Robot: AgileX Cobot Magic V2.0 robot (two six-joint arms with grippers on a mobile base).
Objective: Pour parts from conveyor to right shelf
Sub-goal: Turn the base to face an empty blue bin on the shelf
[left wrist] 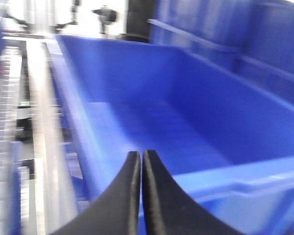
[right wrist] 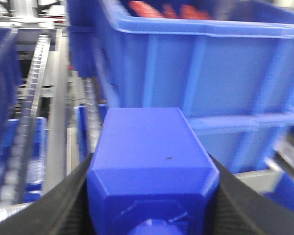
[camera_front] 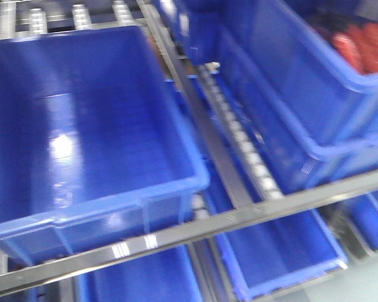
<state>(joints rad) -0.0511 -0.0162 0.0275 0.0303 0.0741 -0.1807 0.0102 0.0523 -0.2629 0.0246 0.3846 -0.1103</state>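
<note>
The steel shelf (camera_front: pixel 239 217) filled the front view, its bright rails and white rollers (camera_front: pixel 249 154) running between blue bins on several levels; the big bin (camera_front: pixel 82 138) at the left lay open and bare inside, with glare on its floor; the upper bin (camera_front: pixel 340 82) at the right held red things (camera_front: pixel 365 44), too blurred to name; every view was smeared, and the lower bins were cut off by the rails and the picture's edge; the left gripper (left wrist: pixel 140 159) hung just over the near rim of a bare blue bin, its black fingers pressed together with nothing between them; the right gripper (right wrist: pixel 152 196) was clamped on a blue block (right wrist: pixel 147 147), one finger on each side, the block held in front of the wall of a bin with red things in it, above the shelf's rails.
</note>
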